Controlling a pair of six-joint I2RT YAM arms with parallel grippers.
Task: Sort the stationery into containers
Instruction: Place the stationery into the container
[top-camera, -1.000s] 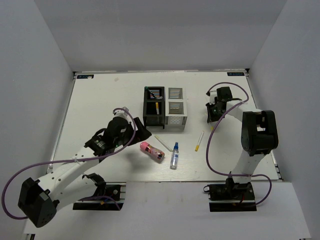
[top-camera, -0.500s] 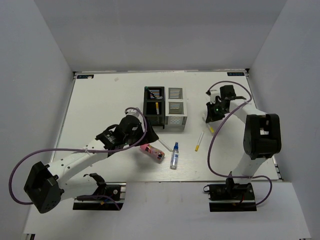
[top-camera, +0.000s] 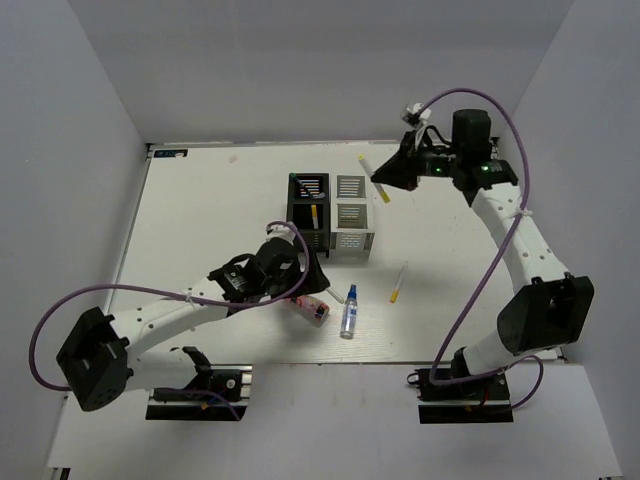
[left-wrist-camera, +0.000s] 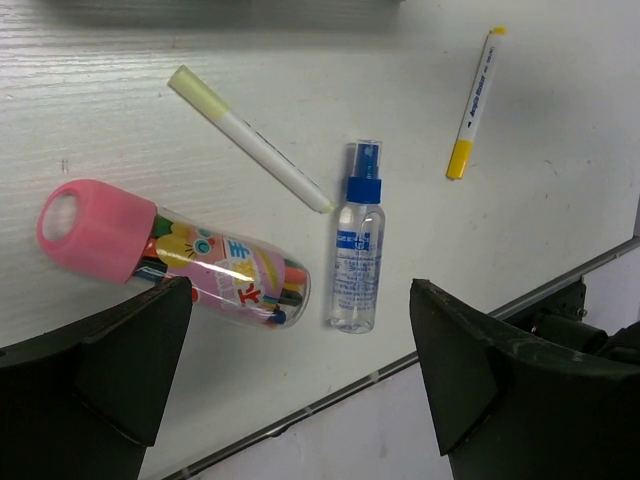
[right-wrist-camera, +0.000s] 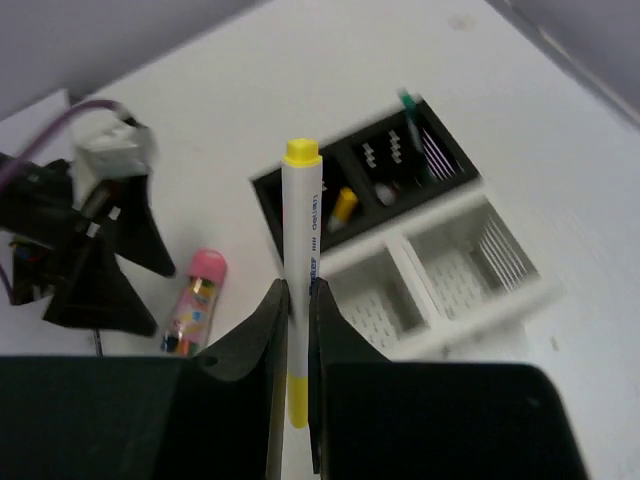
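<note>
Pen (right-wrist-camera: 302, 215) inside right end effector (right-wrist-camera: 298, 300)

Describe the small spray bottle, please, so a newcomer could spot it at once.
Find the mesh cups mid-table; loose items lie nearer the arm bases. The bottle lies between a pink-capped tube and a yellow-capped pen, the only blue-capped item.

1. Table (top-camera: 200, 200): white, rectangular, with faint grain showing in the paint.
2. Back wall (top-camera: 320, 70): plain pale grey, rising from the far edge.
3. Left wall (top-camera: 60, 180) and right wall (top-camera: 590, 110): same grey, flanking the side edges.
4. Dark labels (top-camera: 170, 153): small, one at each far corner.
5. White ledge (top-camera: 330, 400): runs along the near edge.
6. Light: even and diffuse, shadows soft.
</note>
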